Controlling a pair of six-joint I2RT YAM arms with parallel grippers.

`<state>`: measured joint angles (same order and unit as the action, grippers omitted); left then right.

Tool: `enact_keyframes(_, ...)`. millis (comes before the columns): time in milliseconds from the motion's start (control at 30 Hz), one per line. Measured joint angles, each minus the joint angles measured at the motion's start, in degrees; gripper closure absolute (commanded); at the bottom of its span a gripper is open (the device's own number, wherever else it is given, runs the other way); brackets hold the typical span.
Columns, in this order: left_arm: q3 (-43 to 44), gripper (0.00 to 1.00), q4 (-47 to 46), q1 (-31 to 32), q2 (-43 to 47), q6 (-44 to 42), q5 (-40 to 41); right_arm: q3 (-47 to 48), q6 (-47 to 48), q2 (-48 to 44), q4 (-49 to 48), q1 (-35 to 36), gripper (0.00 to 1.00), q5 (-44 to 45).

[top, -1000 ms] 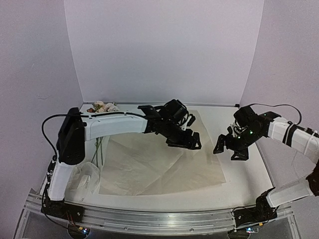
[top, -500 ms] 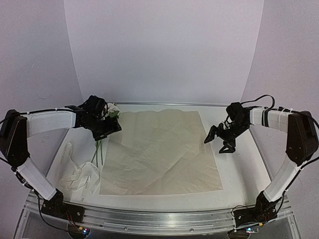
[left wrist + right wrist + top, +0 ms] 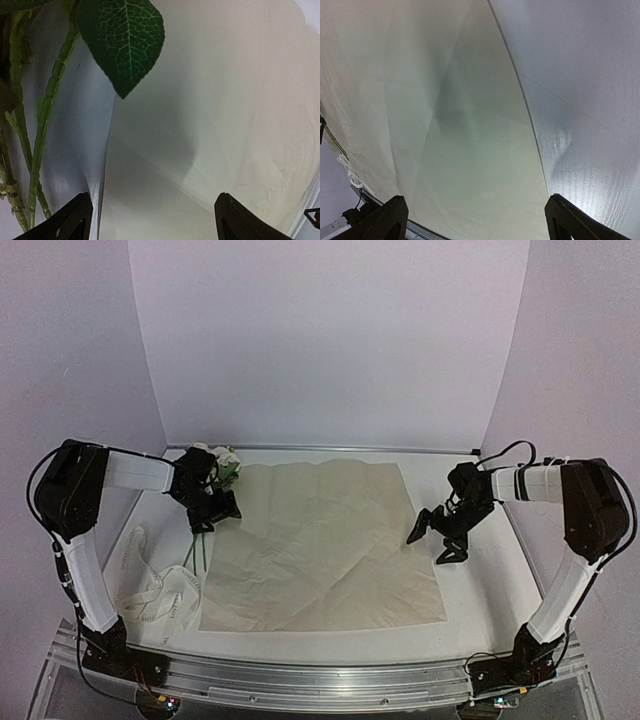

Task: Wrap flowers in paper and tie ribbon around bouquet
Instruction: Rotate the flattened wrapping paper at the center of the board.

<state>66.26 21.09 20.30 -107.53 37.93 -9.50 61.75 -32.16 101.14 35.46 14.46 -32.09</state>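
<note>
The paper (image 3: 330, 540) lies flat and creased in the middle of the desk (image 3: 490, 585). The flowers (image 3: 218, 462) sit off its ten o'clock corner, with their stems (image 3: 45, 110) trailing toward the ribbon (image 3: 160, 592) heaped at eight o'clock. The left jaws stand apart and empty just over the stems. The right jaws gape, empty, at the paper's three o'clock edge. The bunch looks light and easily crushed, so it is best taken low on the stems, not by the heads. The paper looks thin and floppy.
</note>
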Motion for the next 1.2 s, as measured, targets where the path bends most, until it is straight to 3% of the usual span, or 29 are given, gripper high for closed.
enact_keyframes(300,5.49,0.36,-0.77,-0.27,-5.20,-0.97,-2.79,-3.11,-0.04,0.00,-0.58,-0.27,0.02,1.15)
enact_keyframes(500,8.98,0.54,-0.56,-0.27,-8.29,-2.00,-5.27,-5.50,-1.82,-1.23,-3.58,-0.31,0.14,1.01)
enact_keyframes(667,13.82,0.61,0.05,-0.27,-11.75,-3.10,-6.82,-12.88,-5.13,-6.75,-8.03,-0.34,0.21,1.16)
enact_keyframes(1000,29.58,0.62,2.96,-0.27,-20.37,-7.37,-9.49,-26.00,-12.05,-20.45,-10.12,7.02,0.26,7.18)
enact_keyframes(1200,42.85,0.40,4.51,-0.27,-28.12,-9.77,-11.56,-28.90,-19.86,-24.14,-13.06,15.81,0.25,14.58)
